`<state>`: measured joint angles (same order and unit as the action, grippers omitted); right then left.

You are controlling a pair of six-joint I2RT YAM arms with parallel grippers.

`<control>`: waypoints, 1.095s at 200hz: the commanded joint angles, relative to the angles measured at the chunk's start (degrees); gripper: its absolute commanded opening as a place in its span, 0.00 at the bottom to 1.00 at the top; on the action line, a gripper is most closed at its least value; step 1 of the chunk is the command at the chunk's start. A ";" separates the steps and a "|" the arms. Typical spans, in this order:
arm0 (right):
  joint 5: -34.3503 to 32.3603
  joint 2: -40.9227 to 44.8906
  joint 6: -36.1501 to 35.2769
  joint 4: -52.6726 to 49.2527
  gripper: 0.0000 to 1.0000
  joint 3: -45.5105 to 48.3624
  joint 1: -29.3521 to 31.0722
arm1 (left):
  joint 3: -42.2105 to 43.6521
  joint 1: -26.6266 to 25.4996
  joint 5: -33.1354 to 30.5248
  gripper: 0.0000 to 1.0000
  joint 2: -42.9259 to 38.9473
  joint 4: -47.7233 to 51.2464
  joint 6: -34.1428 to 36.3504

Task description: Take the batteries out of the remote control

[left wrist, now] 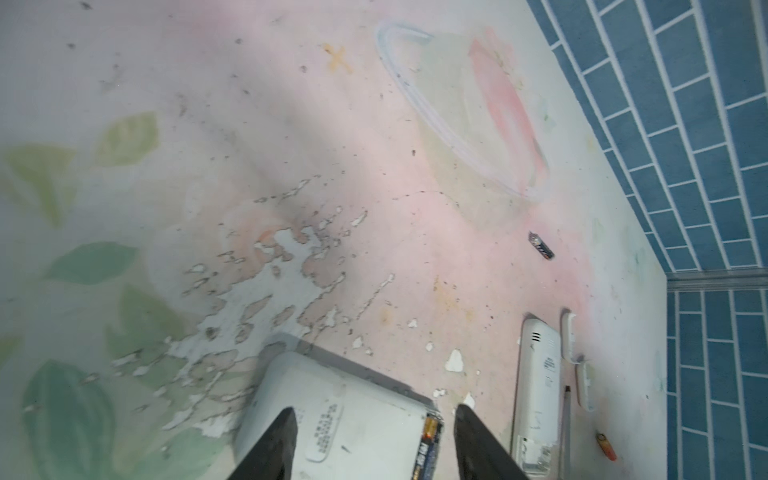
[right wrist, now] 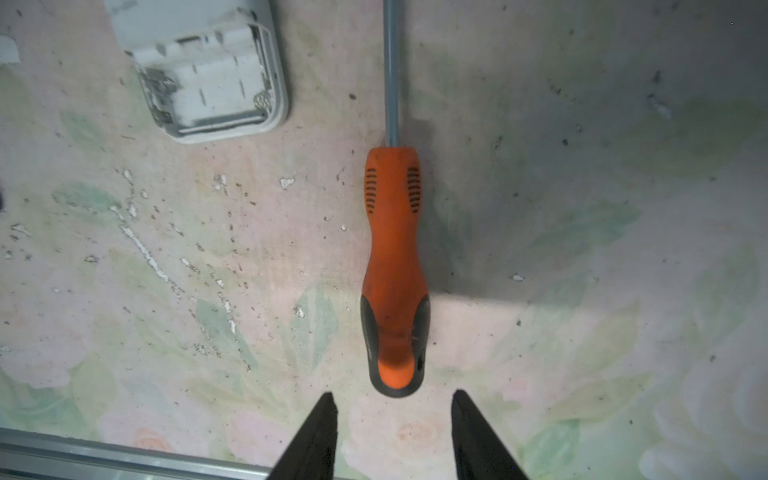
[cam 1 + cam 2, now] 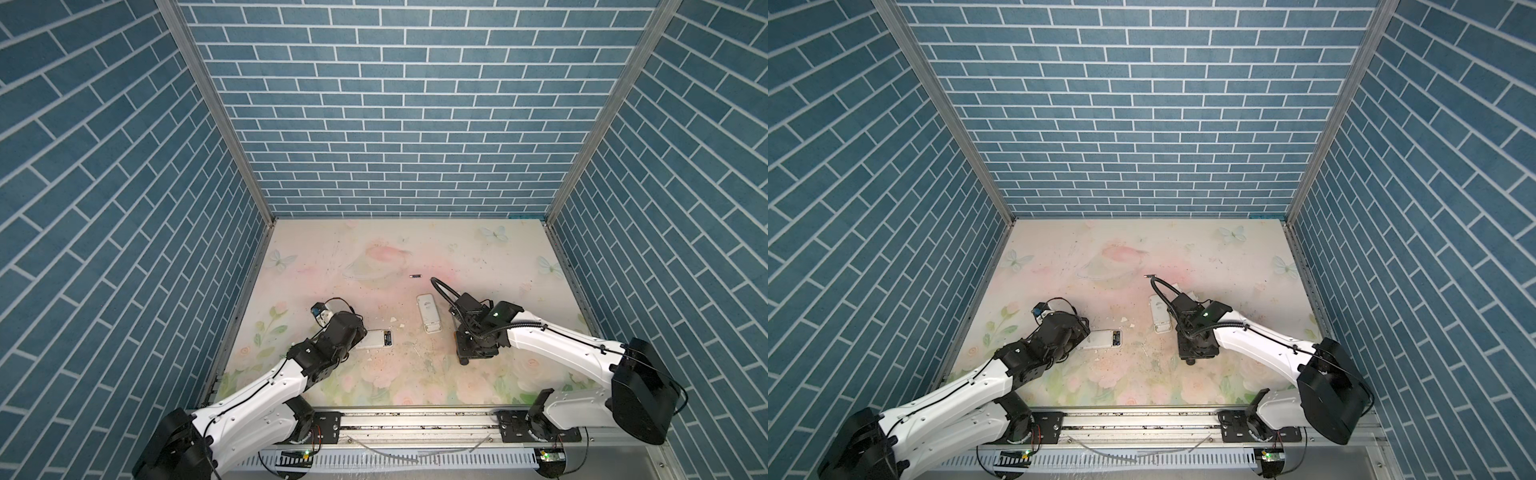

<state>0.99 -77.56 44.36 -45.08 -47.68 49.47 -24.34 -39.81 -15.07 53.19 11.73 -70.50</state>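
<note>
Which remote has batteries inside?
The remote under the left claw: batteries show in its open slot. The other remote has an empty slot.

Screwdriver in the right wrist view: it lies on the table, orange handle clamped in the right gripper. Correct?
Not clamped. The right gripper is open; the screwdriver lies on the table with its orange handle free, just ahead of the gripper. The right wrist view shows it.

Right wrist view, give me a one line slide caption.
Open right fingers poised just short of an orange-handled screwdriver lying on the floral table, near a remote with an empty battery bay.
</note>
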 commanded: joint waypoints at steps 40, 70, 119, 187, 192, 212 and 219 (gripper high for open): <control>0.13 -6.12 4.04 8.33 0.47 3.07 0.59 | -4.28 -0.18 3.85 0.62 3.09 -2.37 3.30; -0.48 -8.00 4.77 9.93 0.47 3.52 0.59 | -5.90 -0.19 5.43 0.62 4.09 -2.56 4.13; -3.59 -8.69 4.08 8.55 0.21 2.80 0.50 | -6.88 -0.18 7.92 0.62 7.23 -5.32 4.41; 1.87 6.60 -5.67 -1.43 0.00 -1.89 0.54 | -9.63 1.41 23.93 0.63 21.10 -21.86 1.77; 2.63 7.23 -6.25 -2.53 0.00 -2.92 0.67 | -10.11 1.40 25.32 0.63 22.41 -23.67 1.75; 6.41 8.60 -8.07 -4.64 0.00 -6.50 0.67 | -12.83 1.27 30.37 0.62 27.07 -29.96 2.01; 7.39 8.78 -8.51 -4.67 0.00 -7.54 0.64 | -13.87 1.02 31.54 0.62 28.34 -31.33 2.16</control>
<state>3.73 -70.13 39.86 -44.99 -50.30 49.84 -34.63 -38.72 8.56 78.22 -9.28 -68.55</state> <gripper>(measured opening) 0.321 0.625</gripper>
